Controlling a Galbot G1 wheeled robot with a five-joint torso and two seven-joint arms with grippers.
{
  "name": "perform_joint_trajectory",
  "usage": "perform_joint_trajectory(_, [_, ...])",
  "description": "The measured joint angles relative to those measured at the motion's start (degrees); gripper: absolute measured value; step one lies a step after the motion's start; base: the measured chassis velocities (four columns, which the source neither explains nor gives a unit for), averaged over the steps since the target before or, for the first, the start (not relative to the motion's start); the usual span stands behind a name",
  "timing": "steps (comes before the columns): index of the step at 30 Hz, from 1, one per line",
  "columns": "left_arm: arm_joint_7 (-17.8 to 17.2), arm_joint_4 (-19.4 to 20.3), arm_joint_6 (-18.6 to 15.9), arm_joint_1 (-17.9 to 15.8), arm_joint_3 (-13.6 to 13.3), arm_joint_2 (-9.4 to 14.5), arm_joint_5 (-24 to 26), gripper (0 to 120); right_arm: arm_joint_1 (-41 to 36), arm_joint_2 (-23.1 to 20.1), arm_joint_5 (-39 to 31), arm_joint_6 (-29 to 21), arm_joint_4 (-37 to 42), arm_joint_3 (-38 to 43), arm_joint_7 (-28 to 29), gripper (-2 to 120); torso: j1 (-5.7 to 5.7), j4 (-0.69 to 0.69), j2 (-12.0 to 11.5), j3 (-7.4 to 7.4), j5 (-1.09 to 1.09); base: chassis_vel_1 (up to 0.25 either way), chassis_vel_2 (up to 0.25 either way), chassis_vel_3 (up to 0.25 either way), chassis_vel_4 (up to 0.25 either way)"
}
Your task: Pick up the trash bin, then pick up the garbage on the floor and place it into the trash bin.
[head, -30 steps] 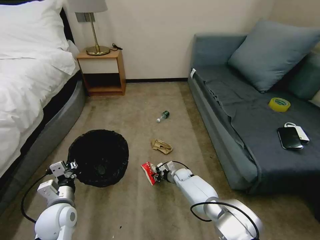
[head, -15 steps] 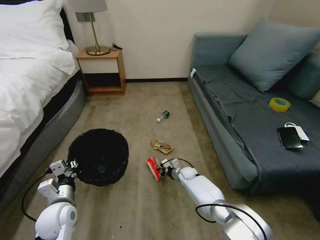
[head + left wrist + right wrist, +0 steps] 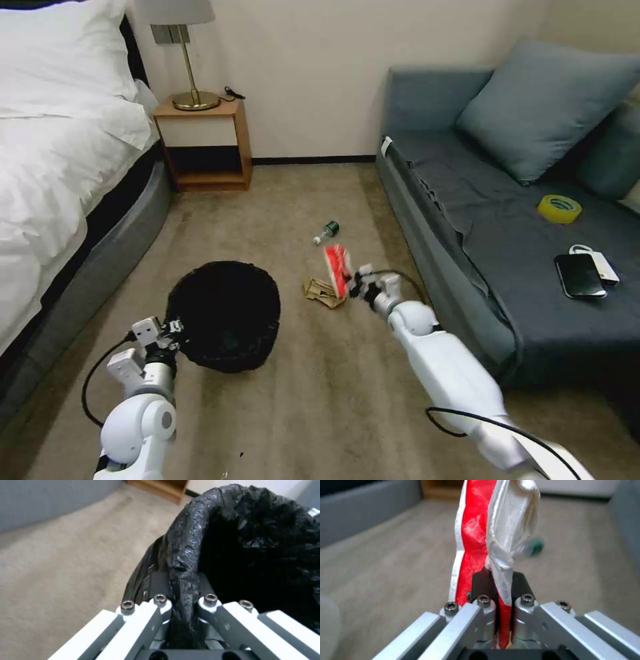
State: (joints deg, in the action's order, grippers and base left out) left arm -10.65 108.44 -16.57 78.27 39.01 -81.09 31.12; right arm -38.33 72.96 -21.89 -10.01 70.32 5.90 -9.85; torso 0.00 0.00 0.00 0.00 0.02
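- The trash bin [image 3: 227, 313] sits lower left of centre in the head view, held off the carpet [image 3: 280, 413] by the left gripper, lined with a glossy black bag; its inside is so dark that nothing in it can be made out, and its base is hidden under the liner.
- The left gripper [image 3: 175, 328] is at the bin's near-left rim. In the left wrist view its fingers [image 3: 160, 585] are clenched on a fold of the liner [image 3: 186, 555], one pad on each side of the rim, and the gripper body is cut off by the lower edge of the frame.
- The red-white wrapper [image 3: 337, 270] stands upright just right of centre in the head view, pinched at its lower end by the right gripper [image 3: 353, 285]. In the right wrist view the two dark pads [image 3: 481, 582] are closed on the wrapper [image 3: 476, 530], whose top runs out of the frame.
- The tan paper wad [image 3: 323, 292] lies on the carpet just left of the held wrapper; whether the two touch cannot be told.
- The green-capped bottle [image 3: 327, 232] lies on the carpet above the wad, apart from it; in the right wrist view it is a green blur [image 3: 536, 547] partly behind the wrapper.
- At the right, a sofa [image 3: 467, 220] carries a yellow tape roll [image 3: 559, 209] and a black phone [image 3: 579, 275], the latter overlapping a white object.
- At the left edge, a bed [image 3: 60, 153] is cut off by the frame; a wooden nightstand [image 3: 203, 143] with a lamp [image 3: 187, 60], its shade cropped at the top, stands beside it.
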Motion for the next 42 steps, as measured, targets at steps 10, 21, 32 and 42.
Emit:
perform_joint_trajectory(10, [-1.6, -3.3, -2.7, -3.5, -6.3, -0.4, 5.4, 4, -5.2, -12.6, -9.9, -0.3, 22.5, -0.3, 6.0, 1, 0.00, -0.04, 0.0, 0.00, 0.04, 0.000, 0.000, 0.000, 0.000])
perform_joint_trajectory(21, [-1.9, -5.8, -3.4, -6.6, -11.8, -1.3, 5.7, 4, -11.3, -15.8, -12.9, -1.3, 41.4, -7.9, 7.1, 1, 0.00, 0.00, 0.0, -0.01, -0.04, 0.000, 0.000, 0.000, 0.000])
perform_joint_trajectory(32, [-1.4, -3.4, -3.7, -5.6, -12.0, -1.7, 5.9, 4, -16.9, -11.9, -4.2, 1.5, 36.6, -13.7, 2.1, 1, 0.00, 0.00, 0.0, 0.00, -0.02, 0.000, 0.000, 0.000, 0.000])
perform_joint_trajectory(42, [-1.5, -1.0, -4.0, -4.0, -11.3, -1.9, 6.9, 4, -14.9, -5.8, 2.1, 3.3, 28.3, -16.2, 0.6, 1, 0.00, 0.02, 0.0, 0.00, -0.03, 0.000, 0.000, 0.000, 0.000])
